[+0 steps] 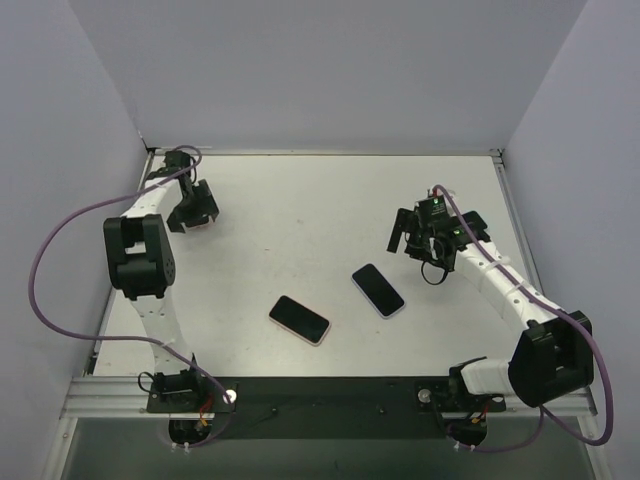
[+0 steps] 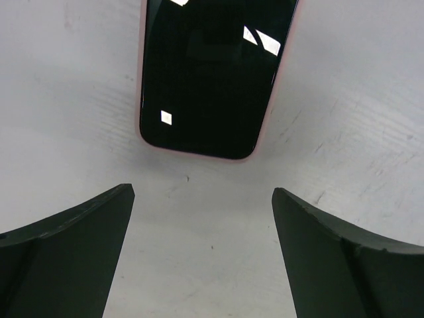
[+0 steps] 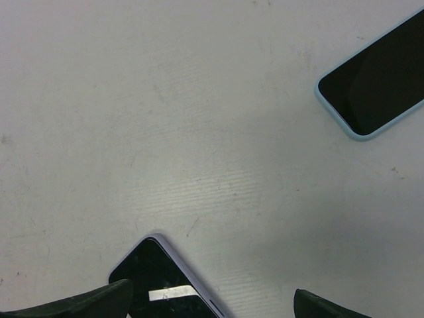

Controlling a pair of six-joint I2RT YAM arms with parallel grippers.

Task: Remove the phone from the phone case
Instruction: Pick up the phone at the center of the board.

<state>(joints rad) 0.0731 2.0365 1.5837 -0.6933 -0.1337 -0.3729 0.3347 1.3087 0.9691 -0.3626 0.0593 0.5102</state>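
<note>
Two black-screened phones lie face up mid-table. One has a pink case (image 1: 299, 319); a third phone, also pink-cased, shows its near end at the top of the left wrist view (image 2: 212, 73). The other has a pale lavender rim (image 1: 378, 290); its corner sits at the bottom of the right wrist view (image 3: 165, 288). A fourth phone shows at the upper right of the right wrist view (image 3: 374, 86), where its rim looks pale blue. My left gripper (image 1: 200, 215) (image 2: 202, 192) is open and empty, short of the third phone. My right gripper (image 1: 408, 238) (image 3: 212, 288) is open, above the lavender phone's corner.
The white table (image 1: 300, 220) is enclosed by pale walls at the back and sides. A black rail (image 1: 330, 395) runs along the near edge with both arm bases. Purple cables loop beside each arm.
</note>
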